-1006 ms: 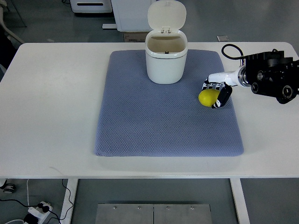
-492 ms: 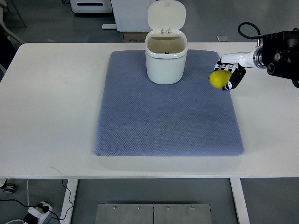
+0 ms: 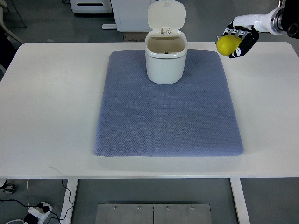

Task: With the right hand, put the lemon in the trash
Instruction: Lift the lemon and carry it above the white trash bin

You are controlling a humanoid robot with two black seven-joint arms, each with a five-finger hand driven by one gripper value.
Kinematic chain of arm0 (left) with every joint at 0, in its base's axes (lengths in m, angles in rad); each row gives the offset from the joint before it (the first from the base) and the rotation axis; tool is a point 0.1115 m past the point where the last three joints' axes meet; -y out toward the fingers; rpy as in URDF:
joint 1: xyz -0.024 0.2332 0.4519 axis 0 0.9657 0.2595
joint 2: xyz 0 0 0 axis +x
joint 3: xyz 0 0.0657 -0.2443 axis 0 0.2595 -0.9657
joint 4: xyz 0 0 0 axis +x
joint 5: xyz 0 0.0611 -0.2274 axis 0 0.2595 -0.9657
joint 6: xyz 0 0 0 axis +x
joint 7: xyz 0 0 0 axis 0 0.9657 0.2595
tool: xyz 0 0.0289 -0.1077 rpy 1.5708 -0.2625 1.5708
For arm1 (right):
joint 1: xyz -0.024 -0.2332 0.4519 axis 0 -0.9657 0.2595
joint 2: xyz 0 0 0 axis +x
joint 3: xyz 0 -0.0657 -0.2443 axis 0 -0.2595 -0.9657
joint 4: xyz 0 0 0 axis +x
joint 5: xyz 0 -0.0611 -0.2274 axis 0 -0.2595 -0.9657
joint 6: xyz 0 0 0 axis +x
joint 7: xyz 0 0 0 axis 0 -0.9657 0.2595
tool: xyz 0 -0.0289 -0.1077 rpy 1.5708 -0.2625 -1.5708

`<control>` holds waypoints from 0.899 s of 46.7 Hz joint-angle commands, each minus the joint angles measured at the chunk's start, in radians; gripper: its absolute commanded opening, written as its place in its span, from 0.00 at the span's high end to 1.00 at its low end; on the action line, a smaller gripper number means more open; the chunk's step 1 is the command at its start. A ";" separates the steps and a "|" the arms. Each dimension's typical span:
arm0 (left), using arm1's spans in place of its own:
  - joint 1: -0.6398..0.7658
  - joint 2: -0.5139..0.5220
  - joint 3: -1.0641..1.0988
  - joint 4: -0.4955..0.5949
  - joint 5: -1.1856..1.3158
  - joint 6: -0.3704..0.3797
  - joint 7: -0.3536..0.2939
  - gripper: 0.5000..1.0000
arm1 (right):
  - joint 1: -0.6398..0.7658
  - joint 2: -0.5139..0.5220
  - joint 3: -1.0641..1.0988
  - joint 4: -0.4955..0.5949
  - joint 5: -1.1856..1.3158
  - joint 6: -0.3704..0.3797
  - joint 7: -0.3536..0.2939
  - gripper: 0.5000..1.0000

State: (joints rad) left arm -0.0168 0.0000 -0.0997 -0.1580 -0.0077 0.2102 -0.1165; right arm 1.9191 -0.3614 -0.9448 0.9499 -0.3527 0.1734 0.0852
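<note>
A yellow lemon is held in the air by my right hand, whose white and black fingers are curled around it. The hand hangs above the table's far right, to the right of the trash can and about level with its rim. The white trash can stands on the far middle of the blue mat, its lid flipped up and the inside showing nothing. My left arm does not show.
The white table carries the mat. Behind its far edge stand white cabinets. Under the near edge, cables and a power strip lie on the floor.
My right hand has lifted the lemon off the mat's right side and carried it up and away, toward the table's far right. The trash can has not moved.
</note>
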 commanded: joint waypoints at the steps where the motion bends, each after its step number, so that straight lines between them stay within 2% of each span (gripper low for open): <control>1: 0.000 0.000 0.000 0.000 0.000 0.000 0.000 0.00 | 0.024 0.009 0.000 0.000 0.014 0.003 -0.007 1.00; 9: 0.000 0.000 0.000 0.000 0.000 0.000 0.000 0.00 | 0.052 0.059 0.000 -0.026 0.032 0.011 -0.022 1.00; 42: 0.000 0.000 0.000 0.000 0.000 0.000 0.000 0.00 | 0.028 0.332 0.021 -0.267 0.173 0.008 -0.056 1.00</control>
State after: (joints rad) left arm -0.0170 0.0000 -0.0997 -0.1580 -0.0077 0.2102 -0.1166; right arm 1.9558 -0.0500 -0.9239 0.7090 -0.1813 0.1809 0.0312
